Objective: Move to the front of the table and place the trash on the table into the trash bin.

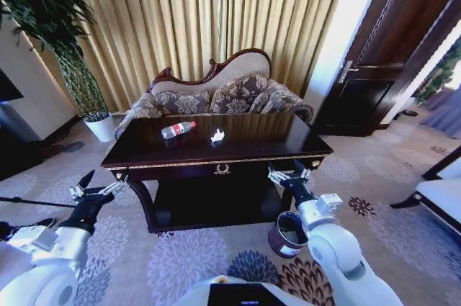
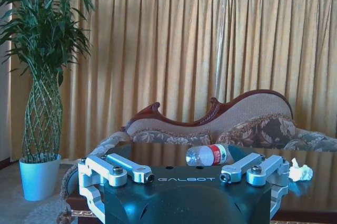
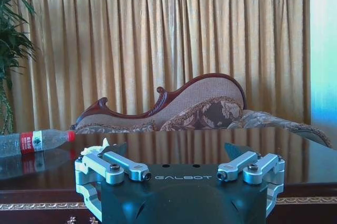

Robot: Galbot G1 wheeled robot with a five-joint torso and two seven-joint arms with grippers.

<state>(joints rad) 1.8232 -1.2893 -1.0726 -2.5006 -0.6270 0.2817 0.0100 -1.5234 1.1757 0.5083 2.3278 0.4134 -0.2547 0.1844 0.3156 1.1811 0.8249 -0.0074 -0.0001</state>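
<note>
The dark glossy table (image 1: 274,137) stands straight ahead with a gold ornament on its front rail. On its top lie the trash: a clear bottle (image 1: 178,129) with a red label and cap, on its side, and a crumpled white paper wad (image 1: 217,135) just to its right. The dark round trash bin (image 1: 288,234) sits on the carpet by the table's front right leg. My left gripper (image 1: 97,187) hangs open off the table's front left corner. My right gripper (image 1: 289,173) is open near the front right corner, above the bin. Both wrist views look across the tabletop at the bottle (image 2: 210,155) (image 3: 34,141) and the wad (image 2: 300,172) (image 3: 102,147).
A floral sofa (image 1: 216,93) with a carved frame stands behind the table before gold curtains. A tall plant in a white pot (image 1: 101,127) is at the back left, a dark door (image 1: 374,83) at the back right, and a white seat (image 1: 439,198) at the right edge.
</note>
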